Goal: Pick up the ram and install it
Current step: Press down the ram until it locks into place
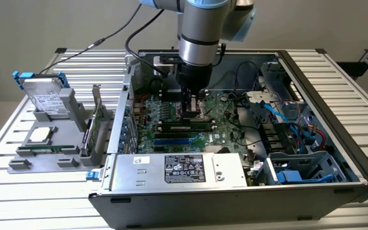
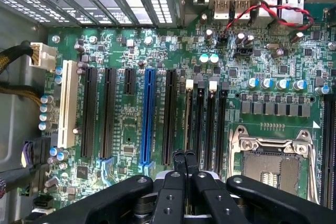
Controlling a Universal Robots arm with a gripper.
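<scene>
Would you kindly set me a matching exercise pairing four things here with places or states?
1 silver hard drive with blue clips
2 black end effector
3 silver labelled power supply box
4 long blue plastic slot

a shut, above the green motherboard
b mounted on that motherboard
c in the grey holder outside the dark case
d against that case's near wall

Pairs: 1c, 2a, 3d, 4b
</scene>
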